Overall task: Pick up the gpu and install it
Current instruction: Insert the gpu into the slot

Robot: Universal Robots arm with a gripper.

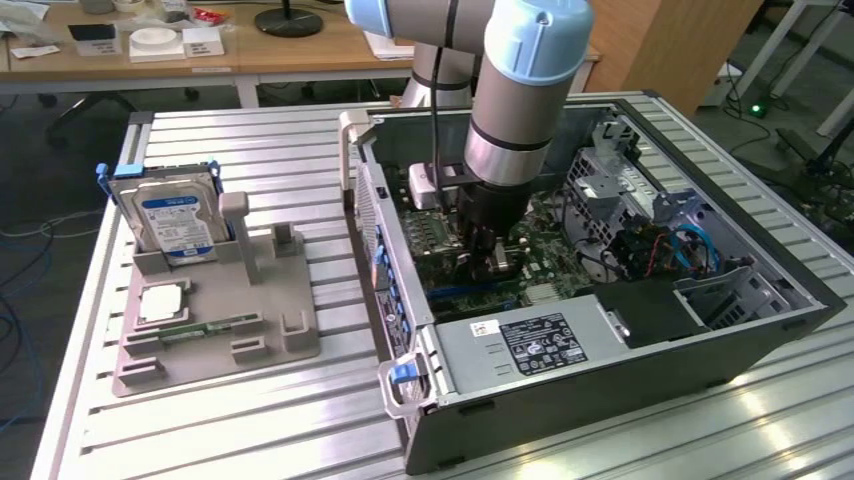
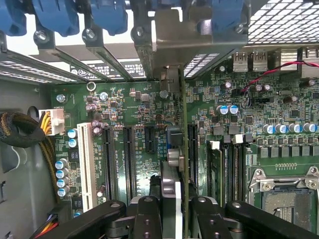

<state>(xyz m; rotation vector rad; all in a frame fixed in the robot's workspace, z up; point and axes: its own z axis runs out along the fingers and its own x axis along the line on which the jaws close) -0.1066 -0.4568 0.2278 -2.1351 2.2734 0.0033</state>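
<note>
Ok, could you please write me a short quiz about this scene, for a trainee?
1. True or false: the gripper holds the gpu inside the computer case.
2. Where is the hard drive? A) standing in the grey holder B) lying in the case C) in the gripper
3. Which green board lies under the gpu?
Key: 1 true; 2 A; 3 the motherboard.
</note>
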